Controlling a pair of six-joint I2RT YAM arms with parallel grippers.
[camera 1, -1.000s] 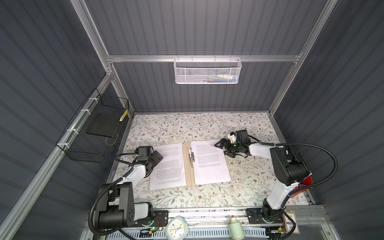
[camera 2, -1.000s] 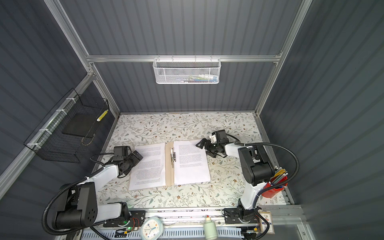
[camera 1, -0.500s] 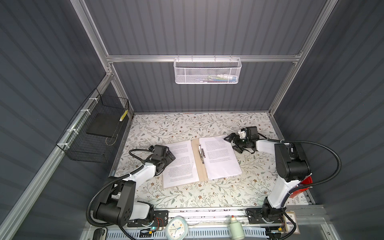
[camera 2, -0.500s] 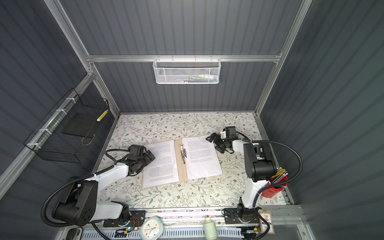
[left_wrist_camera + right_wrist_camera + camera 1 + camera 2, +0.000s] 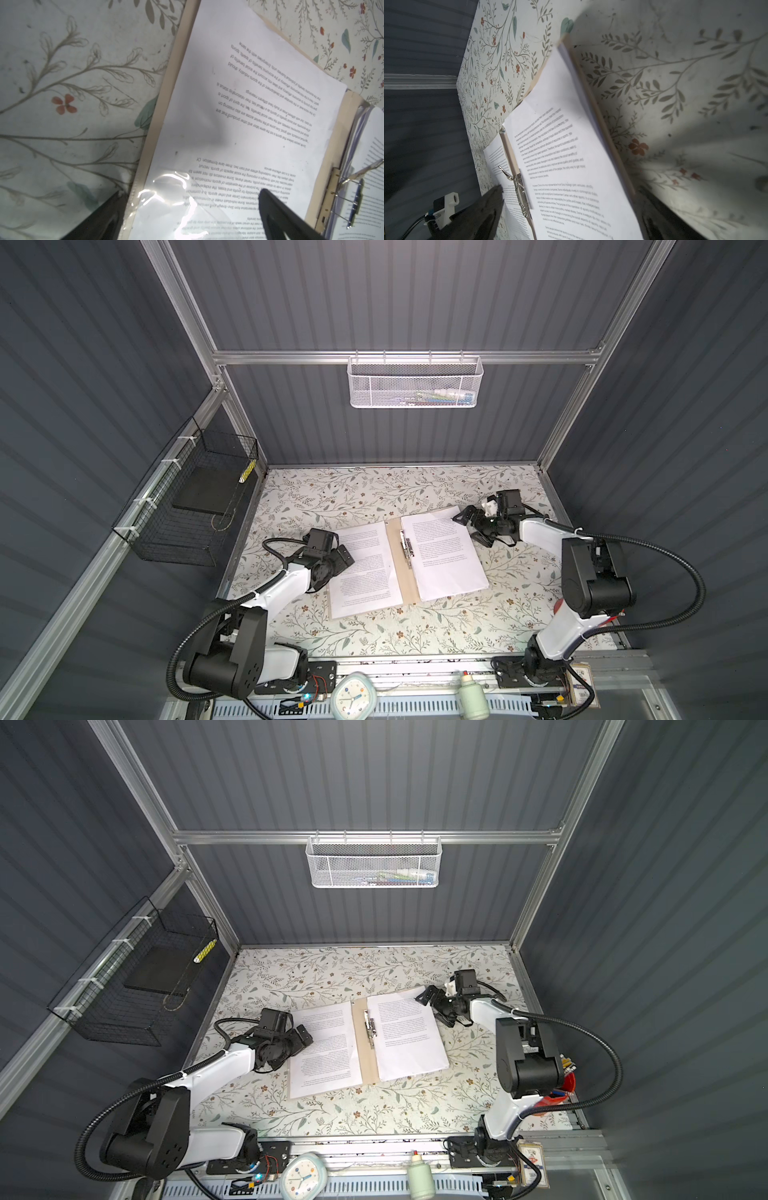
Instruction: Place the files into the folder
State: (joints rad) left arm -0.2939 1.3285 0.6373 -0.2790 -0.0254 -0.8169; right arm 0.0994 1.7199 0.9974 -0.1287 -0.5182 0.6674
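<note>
Open folder [image 5: 406, 583] lying flat on the floral tabletop [image 5: 365, 489], with files [image 5: 444, 560] on both of its leaves and a metal clip [image 5: 405, 545] at its spine. The left claw [image 5: 345, 561], jaws spread wide, straddles the folder's left edge. The right claw [image 5: 468, 526], likewise spread, straddles its far right corner. Neither is closed on anything.

The folder [image 5: 410, 593] is matt tan card (plain, unglazed). The files [image 5: 444, 556] are smooth, matt white paper. At 9 o'clock of the shiny metal clip [image 5: 356, 197], the sheet wears a clear, glossy plastic sleeve [image 5: 172, 187] with wrinkled glare. The surface [image 5: 374, 493] has a matt, floral-printed covering, scuffed in places.
</note>
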